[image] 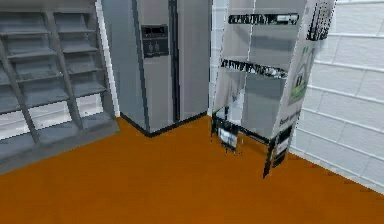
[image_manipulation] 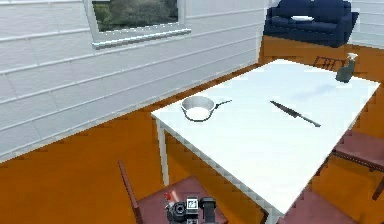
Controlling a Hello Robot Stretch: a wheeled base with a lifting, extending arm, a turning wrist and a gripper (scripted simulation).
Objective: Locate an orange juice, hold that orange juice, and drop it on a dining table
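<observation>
Orange floor [image: 150, 180] is recorded across both views. A white panelled wall [image_manipulation: 60, 90] with a window [image_manipulation: 135, 15] is seen in the arm side view.

A white dining table is noted, running from the arm side view's middle to its right edge. In the forward view a grey two-door fridge [image: 160, 60] is set against the back wall, with grey shelving [image: 50, 70] to its left. To its right a tall white-and-grey cabinet-like thing [image: 265, 80] with black marks is seen beside a white brick wall [image: 350, 80].

A blue sofa [image_manipulation: 310, 22] is placed well beyond the table, at top right. Dark red-brown chairs are drawn up to the table: one at the right edge [image_manipulation: 362, 150], two at the bottom [image_manipulation: 155, 208] [image_manipulation: 310, 212].

On the table a pan [image_manipulation: 199, 108] is seen near the left corner. A dark knife [image_manipulation: 294, 112] is laid flat toward the middle, well apart from the pan. A small dark upright thing [image_manipulation: 346, 68] is stood at the far right corner. This is a spray bottle, not the orange juice, as told from its shape and colour.

The gripper [image_manipulation: 181, 211] is seen at the bottom edge, with the nearest chair's seat behind it. The fingers are too small to be made out one by one. Their state cannot be told, nor whether anything is held or touched.
</observation>
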